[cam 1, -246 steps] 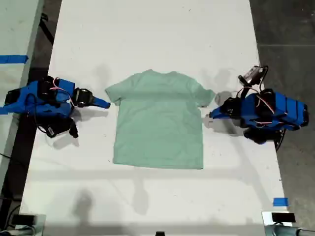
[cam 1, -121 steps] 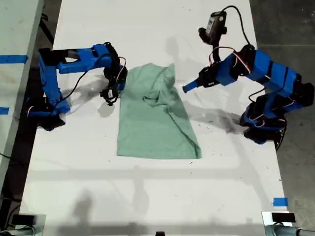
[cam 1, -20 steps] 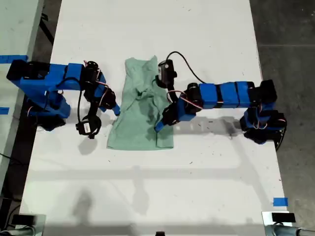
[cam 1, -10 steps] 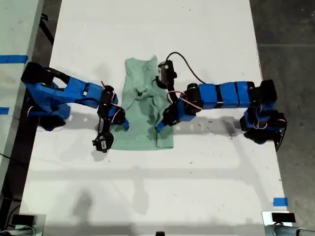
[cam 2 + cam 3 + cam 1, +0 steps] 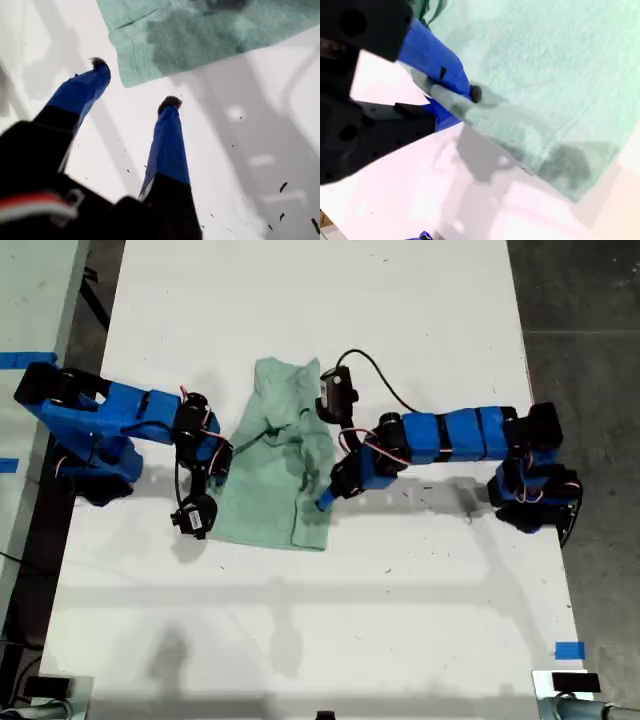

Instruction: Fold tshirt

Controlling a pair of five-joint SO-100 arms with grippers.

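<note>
Some of the folding looked done when you reached this moment. The tshirt [image 5: 275, 480] lay near the middle of the tabletop [image 5: 400, 620], and it was a tall, thin shape, not a wide one. Both sides looked turned in over the middle, so no sleeve stuck out. The cloth was bumpy and bunched near the top. The bottom edge sat crooked, lower toward 5 o'clock in the exterior view. I think you had the side folds mostly made but not neat. You had yet to smooth the lumps and bring the bottom up to the top to make it short.

My first end effector [image 5: 134, 82] had its jaws wide apart and held nothing. Its two dark tips sat over bare tabletop, with one corner of the hem [image 5: 122, 60] just past them. I could not tell if one tip touched the cloth. In the exterior view, I take it for the arm coming in from 3 o'clock, with its tip at the side of the tshirt nearest 3 o'clock.

My second end effector [image 5: 465, 92] was closed on one edge of the tshirt. You could see the pinched edge lifted a little off the tabletop, with a shadow under it. I take it for the arm coming in from 9 o'clock in the exterior view.
</note>
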